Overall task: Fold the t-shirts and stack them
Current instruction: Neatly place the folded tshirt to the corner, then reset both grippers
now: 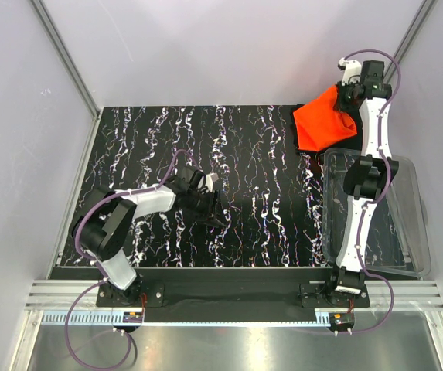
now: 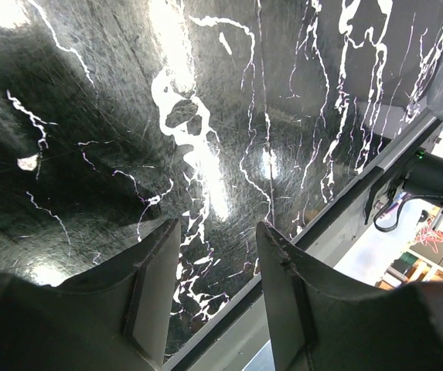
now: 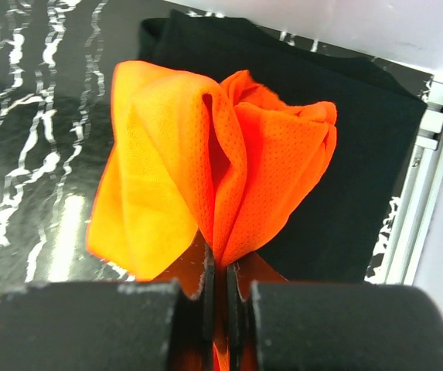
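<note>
A: At the far right corner, orange shirt [image 3: 213, 178] folded and clamped between the closed fingers of the right gripper [image 3: 219, 301]. Why held there?

B: Probably for setting down on the black shirt [image 3: 345, 154], spread flat just beneath on the table [image 1: 244, 154]. Looks like the stacking step. Hanging as a folded packet, creased where it is pinched, so some smoothing perhaps needed.

A: And the left gripper [image 2: 217, 255]?

B: Parked near left, low over bare tabletop, jaws partly apart, nothing between them. Kept well away from both shirts, likely just waiting.

A: Clear bin [image 1: 414, 201]?

B: Near right, beneath the right arm, far corner close to the shirts. Holding no shirt.

A: Any brands, labels, writing?

B: None legible anywhere, neither on shirts nor bin nor grippers.
</note>
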Controlling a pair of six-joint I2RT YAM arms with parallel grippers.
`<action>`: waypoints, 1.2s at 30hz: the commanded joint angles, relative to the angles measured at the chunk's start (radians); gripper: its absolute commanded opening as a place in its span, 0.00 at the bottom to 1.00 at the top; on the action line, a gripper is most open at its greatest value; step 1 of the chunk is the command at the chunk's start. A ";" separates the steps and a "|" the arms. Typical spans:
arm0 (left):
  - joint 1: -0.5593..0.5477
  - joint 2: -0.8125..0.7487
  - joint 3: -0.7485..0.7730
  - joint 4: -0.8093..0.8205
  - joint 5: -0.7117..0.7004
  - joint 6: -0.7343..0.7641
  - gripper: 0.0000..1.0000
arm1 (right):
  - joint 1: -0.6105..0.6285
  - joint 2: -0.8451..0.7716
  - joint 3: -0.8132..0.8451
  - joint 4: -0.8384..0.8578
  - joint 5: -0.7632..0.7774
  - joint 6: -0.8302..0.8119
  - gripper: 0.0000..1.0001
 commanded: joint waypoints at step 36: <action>-0.044 -0.535 -0.177 -0.050 -0.129 -0.112 0.57 | 0.287 -0.480 -0.491 0.176 0.331 0.357 1.00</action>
